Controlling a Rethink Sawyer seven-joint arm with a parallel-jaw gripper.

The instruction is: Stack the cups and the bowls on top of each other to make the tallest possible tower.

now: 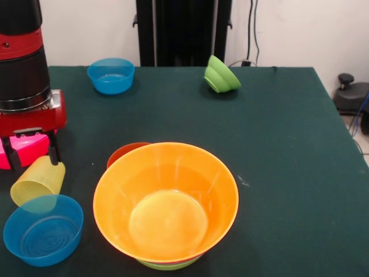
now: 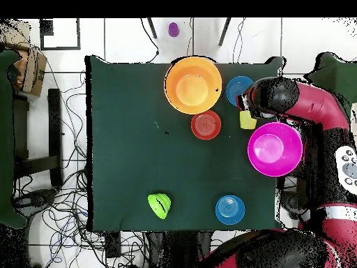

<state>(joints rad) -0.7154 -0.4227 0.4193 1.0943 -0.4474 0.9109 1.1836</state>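
Note:
The tower is a nested pile at the front with the big orange bowl [image 1: 166,199] on top and a lime green bowl [image 1: 170,266] lowest; it shows in the overhead view too [image 2: 193,84]. The yellow cup [image 1: 37,180] lies on its side at the left, mouth toward the camera, and also shows from above [image 2: 247,120]. My gripper [image 1: 33,158] hangs over the cup's closed end, open, one finger on each side. A big pink bowl [image 1: 23,150] sits behind it. A red-orange bowl [image 1: 128,151] stands behind the tower.
A small blue bowl [image 1: 43,229] sits at the front left beside the cup. Another blue bowl [image 1: 110,75] stands at the back left. A lime green bowl [image 1: 221,75] lies tipped on its side at the back. The table's right edge [image 1: 340,144] is near cables.

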